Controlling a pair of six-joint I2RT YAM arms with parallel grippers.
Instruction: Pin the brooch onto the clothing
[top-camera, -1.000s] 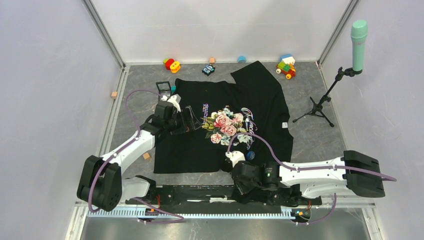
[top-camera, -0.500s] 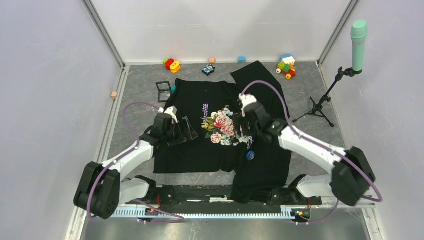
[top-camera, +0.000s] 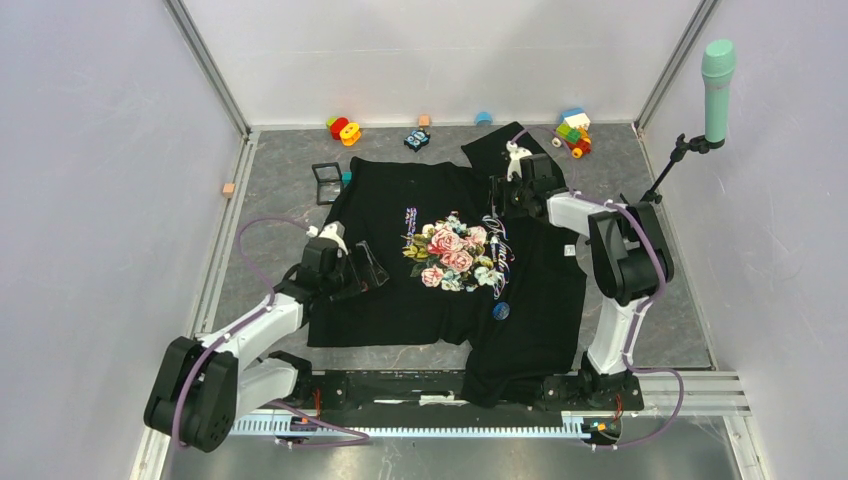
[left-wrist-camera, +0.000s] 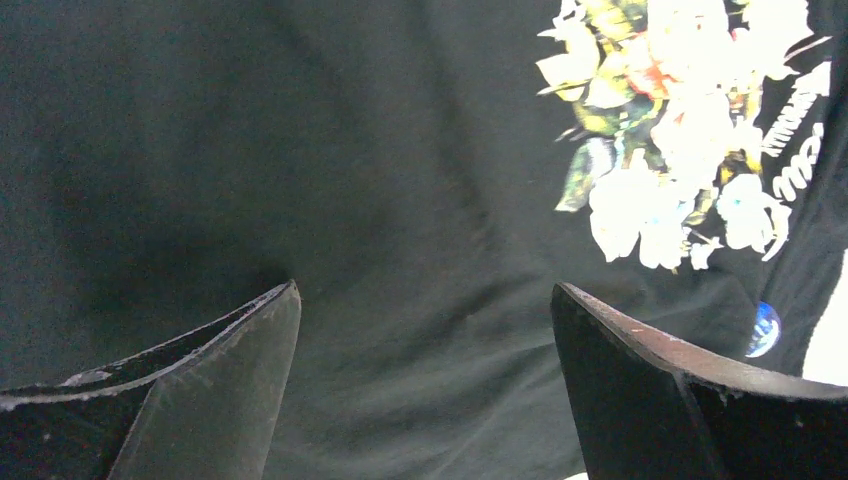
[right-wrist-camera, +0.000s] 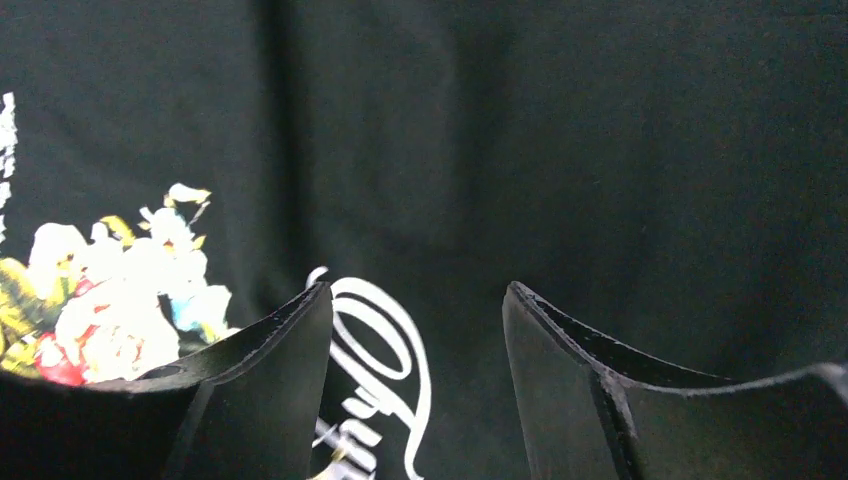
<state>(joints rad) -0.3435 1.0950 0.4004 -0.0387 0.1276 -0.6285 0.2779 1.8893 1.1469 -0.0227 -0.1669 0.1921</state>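
- The right gripper has its two black fingers standing apart with nothing between them, only dark cloth and pale cursive lettering below; a second ago they were nearly together, close by the small round blue disc brooch
- That brooch lies on the large black short-sleeved T-shirt, just below and to the right of the pink-and-white rose print, where it lay a second ago; neither gripper touches it
- It looks released onto the cloth, so the placing is probably done; whether the pin has caught the fabric cannot be told
- The right arm, folded at the near edge a second ago, now stretches to the shirt's far shoulder
- The left gripper has its fingers wide apart and empty above the shirt's left side; its bent arm has drawn back slightly
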